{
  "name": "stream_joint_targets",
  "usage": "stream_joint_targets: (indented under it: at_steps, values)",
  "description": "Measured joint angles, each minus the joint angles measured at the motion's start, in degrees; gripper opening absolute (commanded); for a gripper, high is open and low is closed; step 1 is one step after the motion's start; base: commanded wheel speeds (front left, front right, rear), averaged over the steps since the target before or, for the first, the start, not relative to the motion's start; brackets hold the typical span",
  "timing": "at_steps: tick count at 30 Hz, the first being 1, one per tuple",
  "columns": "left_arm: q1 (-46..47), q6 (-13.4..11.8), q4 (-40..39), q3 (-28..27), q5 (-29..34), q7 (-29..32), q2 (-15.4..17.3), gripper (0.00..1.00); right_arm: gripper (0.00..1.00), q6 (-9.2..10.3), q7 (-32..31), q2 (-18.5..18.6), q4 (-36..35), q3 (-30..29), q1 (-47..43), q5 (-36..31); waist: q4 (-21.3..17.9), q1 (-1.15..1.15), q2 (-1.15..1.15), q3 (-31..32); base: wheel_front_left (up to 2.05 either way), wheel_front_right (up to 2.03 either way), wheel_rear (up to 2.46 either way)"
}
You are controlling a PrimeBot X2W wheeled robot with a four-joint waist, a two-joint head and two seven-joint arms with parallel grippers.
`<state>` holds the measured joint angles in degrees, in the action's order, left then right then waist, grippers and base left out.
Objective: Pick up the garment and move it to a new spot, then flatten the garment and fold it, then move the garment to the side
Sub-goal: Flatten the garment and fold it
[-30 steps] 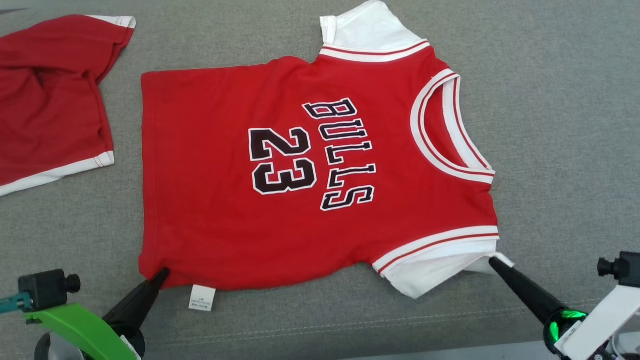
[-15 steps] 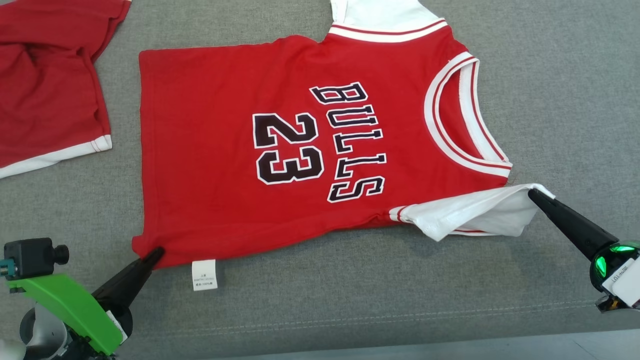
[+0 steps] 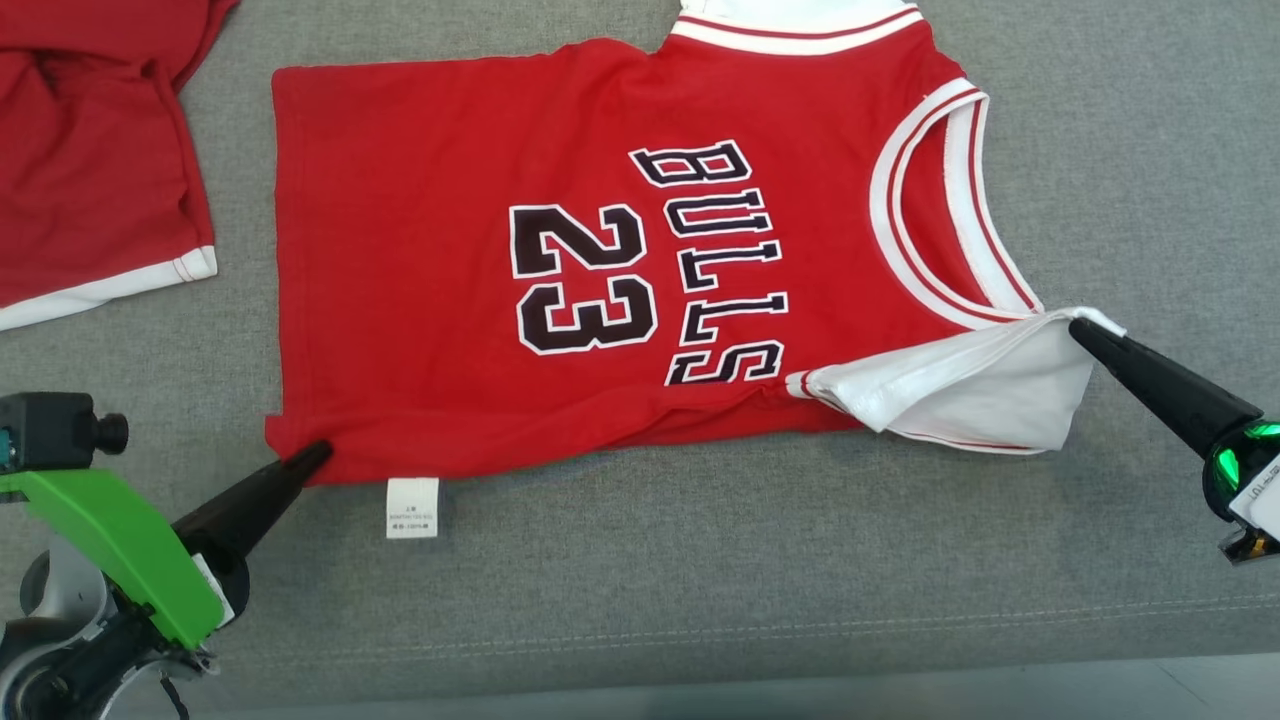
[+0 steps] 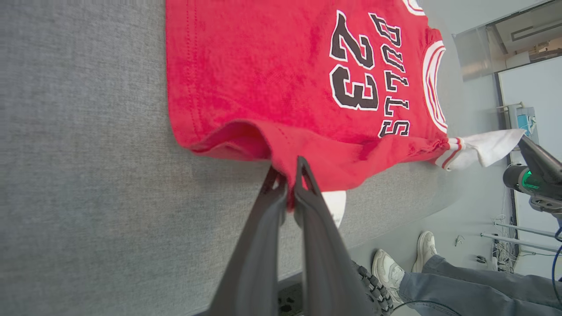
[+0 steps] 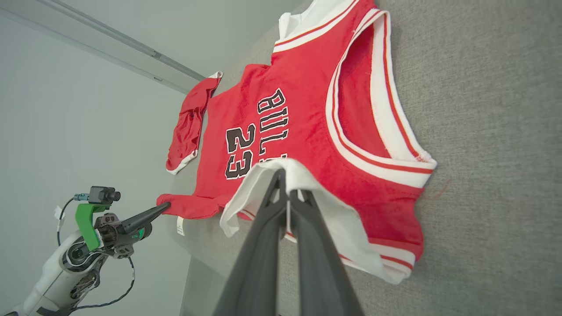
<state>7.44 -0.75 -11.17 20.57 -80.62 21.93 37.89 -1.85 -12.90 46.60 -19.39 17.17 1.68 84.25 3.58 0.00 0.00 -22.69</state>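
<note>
Red jersey (image 3: 430, 300): spread printed side up on a grey cloth surface (image 3: 700, 600). Black "BULLS" and "23", edged in white, read sideways in the head view. The hem points to the robot's left and the neck opening to its right.
Near edge of the jersey: drawn up off the cloth at both ends, where the two grippers hold it.
Left gripper (image 3: 318, 452): dark fingers pinched together on the near hem corner. In the left wrist view, red cloth is squeezed between the tips and puckers into a small raised fold.
Right gripper (image 3: 1078, 327): fingers clamped on the edge of the near white sleeve (image 3: 970, 395), which is lifted and turned in toward the red chest, beside the white band of the neck opening.
Far sleeve (image 5: 307, 19): white, lying flat on the cloth.
Care label (image 3: 412, 507): small white tag sticking out from under the near hem, just beside the left gripper's tips, lying on the cloth.
Second garment (image 3: 90, 170): red with white trim, crumpled, apart from the jersey, beyond its hem at the upper left of the head view.
Person: pale shoes (image 4: 388, 272) and grey trouser legs on the floor past the surface's edge, in the left wrist view.
</note>
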Motion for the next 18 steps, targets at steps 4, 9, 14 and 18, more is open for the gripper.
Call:
stream_joint_targets:
  at_steps: [4, 9, 14, 18]
  values:
    - [1.2, -1.4, 0.0, -0.7, -1.7, 1.5, 0.3, 0.0, 0.0, 0.55, -1.1, 0.4, 0.0, 0.0, 1.5, 0.0, -0.3, 0.0, 0.0, -0.6, 0.0, 0.0, 0.0]
    - [4.1, -2.7, -0.3, -1.1, -4.6, 4.7, 0.4, 0.0, 0.0, 1.91, -2.9, 1.0, 0.1, 0.4, 3.2, 0.0, -0.6, 0.0, 0.0, -1.8, 0.0, 0.0, 0.0]
    - [7.1, -4.1, 0.2, -1.6, -5.0, 7.0, 1.3, 0.0, 0.0, 2.02, -4.5, 1.1, 0.1, 1.4, 7.2, -0.1, -0.8, 0.0, 0.0, -3.6, 0.0, 0.0, 0.0]
    - [9.2, -4.7, 0.7, -1.7, -5.5, 8.9, 1.5, 0.0, 0.0, 2.48, -5.8, 0.9, 0.4, 2.2, 10.6, -1.2, -1.2, 0.0, 0.0, -5.1, 0.0, 0.0, 0.0]
